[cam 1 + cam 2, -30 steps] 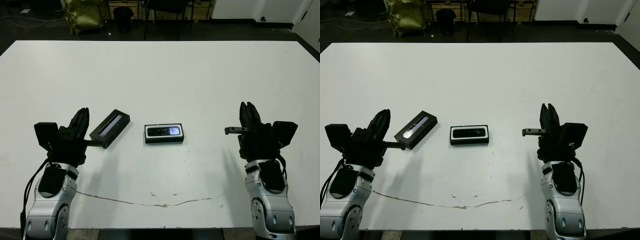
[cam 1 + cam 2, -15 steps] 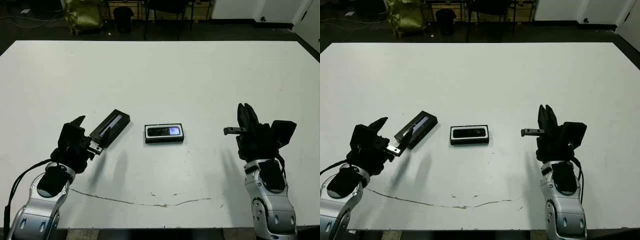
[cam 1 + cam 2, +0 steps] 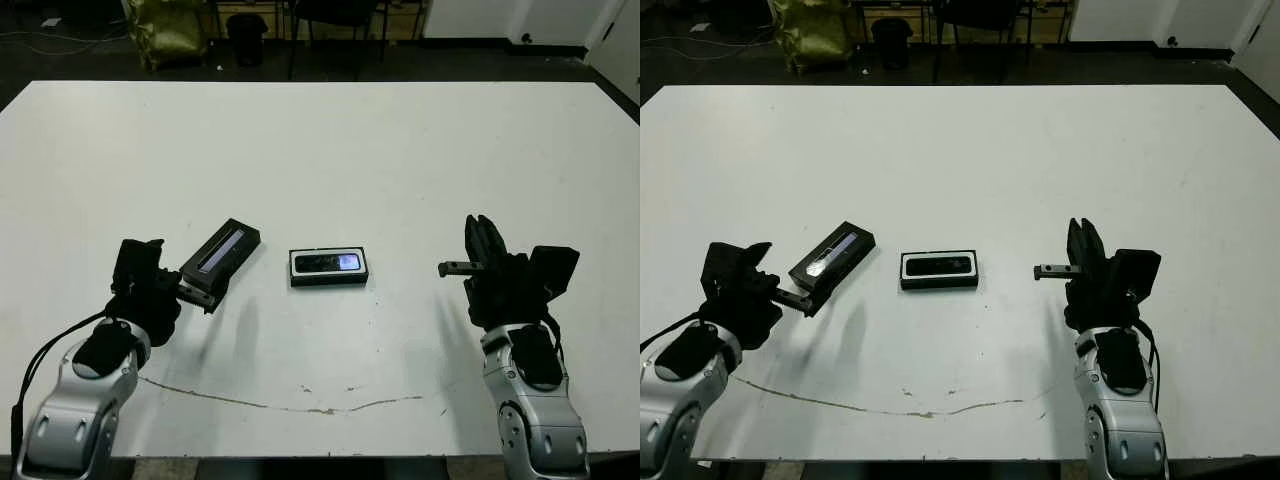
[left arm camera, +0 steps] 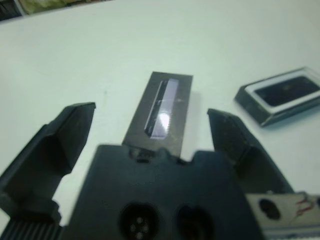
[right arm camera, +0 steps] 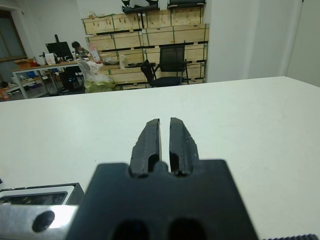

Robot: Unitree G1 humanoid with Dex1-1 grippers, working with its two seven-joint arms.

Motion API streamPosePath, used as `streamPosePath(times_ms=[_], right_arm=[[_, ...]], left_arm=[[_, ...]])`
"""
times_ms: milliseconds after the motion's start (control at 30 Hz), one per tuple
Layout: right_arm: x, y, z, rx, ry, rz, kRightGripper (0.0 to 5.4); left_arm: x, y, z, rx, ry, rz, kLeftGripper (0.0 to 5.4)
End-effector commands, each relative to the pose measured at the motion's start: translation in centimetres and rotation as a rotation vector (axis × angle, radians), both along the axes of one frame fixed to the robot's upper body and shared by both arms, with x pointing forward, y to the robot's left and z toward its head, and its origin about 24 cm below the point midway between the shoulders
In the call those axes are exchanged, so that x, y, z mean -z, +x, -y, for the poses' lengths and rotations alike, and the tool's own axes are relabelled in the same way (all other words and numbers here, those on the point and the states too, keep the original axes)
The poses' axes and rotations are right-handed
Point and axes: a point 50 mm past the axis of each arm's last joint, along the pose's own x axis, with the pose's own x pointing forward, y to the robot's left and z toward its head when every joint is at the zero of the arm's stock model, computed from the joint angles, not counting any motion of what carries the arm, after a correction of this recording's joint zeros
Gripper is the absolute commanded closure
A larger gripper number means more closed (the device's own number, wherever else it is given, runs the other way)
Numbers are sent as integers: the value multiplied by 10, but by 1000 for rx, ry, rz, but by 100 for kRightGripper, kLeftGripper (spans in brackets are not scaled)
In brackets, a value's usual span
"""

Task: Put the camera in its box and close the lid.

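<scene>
Your camera (image 3: 328,263) already lies in the box (image 3: 328,268) at the table's (image 3: 320,150) middle, so the step in hand is fetching the lid (image 3: 220,251), which lies flat just left of the box, angled with its far end toward the box and its striped face up. The left gripper (image 4: 160,150) sits at the lid's near-left end with fingers (image 4: 65,130) spread wide either side of it, not yet gripping. Next you need to ease forward so the lid's end sits between the fingers, pinch it across its width, lift, turn it square to the box and set it down. The right gripper (image 5: 165,137) hangs well right of the box, fingers pressed together and holding nothing. Compared with a second ago, the left arm has swung in and lowered, bringing its gripper from beside the lid to straddle its near end; the right gripper has drifted slightly toward the middle; lid, box and camera have not shifted.
</scene>
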Motion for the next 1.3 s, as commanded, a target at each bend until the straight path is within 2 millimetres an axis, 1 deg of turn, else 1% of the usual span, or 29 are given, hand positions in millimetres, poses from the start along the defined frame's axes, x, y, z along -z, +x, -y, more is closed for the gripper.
streamPosePath(times_ms=[33,200,300,500,633,833,933,1067,1300], right_arm=[[7,-1,2,7,-5,-36,540],[8,-1,2,8,-4,-36,540],[8,-1,2,9,-3,-38,540],[8,-1,1,1,-6,-37,540],[9,-1,1,-5,-4,-35,540],[10,-1,1,-16,12,-46,540],[11,-1,1,-18,12,-47,540],[10,-1,1,-16,5,-48,540],[11,-1,2,-17,3,-53,540]], left_arm=[[2,1,-4,-3,-48,-68,2],[1,3,-6,5,-153,-111,2],[-1,3,-6,12,-123,-106,2],[-4,4,-7,25,12,-89,2],[-3,5,-8,17,20,-83,2],[-1,5,-5,24,92,-59,2],[0,5,-4,32,101,-58,2],[4,6,-4,28,37,-89,2],[7,8,-4,26,36,-122,2]])
